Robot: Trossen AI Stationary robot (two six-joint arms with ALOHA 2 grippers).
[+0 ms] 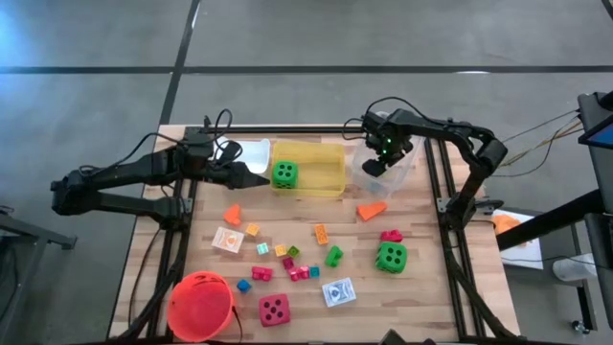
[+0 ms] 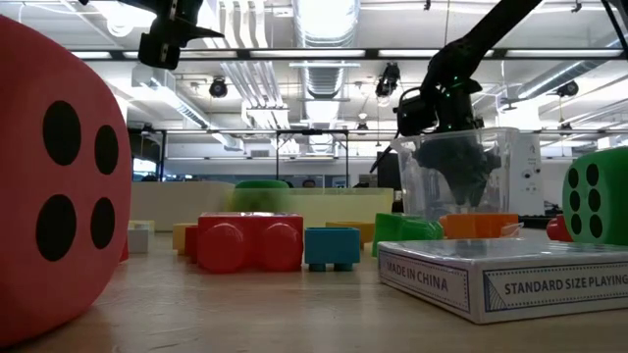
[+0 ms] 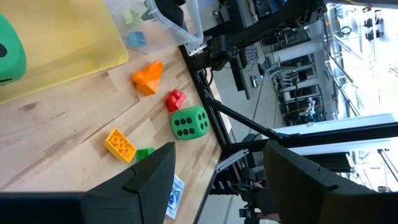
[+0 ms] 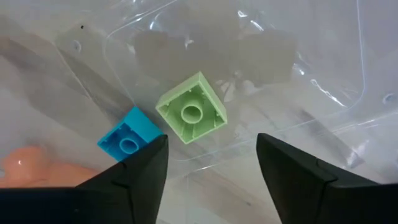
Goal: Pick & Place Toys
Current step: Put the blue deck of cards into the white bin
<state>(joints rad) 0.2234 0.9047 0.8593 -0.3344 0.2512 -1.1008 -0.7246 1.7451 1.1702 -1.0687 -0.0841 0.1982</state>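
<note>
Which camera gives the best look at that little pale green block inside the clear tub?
The right wrist view: the pale green block fills mid-picture, hollow underside up, beside a blue block on the clear bin floor. The left wrist view shows it small and far off. In the high and low views, the right gripper hides it.

Robotics lab: concrete floor [image 1: 287, 38], exposed ceiling ducts [image 2: 324, 59], wooden rig table [image 1: 412, 287].

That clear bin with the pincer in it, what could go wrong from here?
The right pincer hangs open inside the clear bin, above the light green block and blue block; rising carelessly, it might catch the thin wall and tip the bin. The orange wedge just outside could get knocked.
</note>
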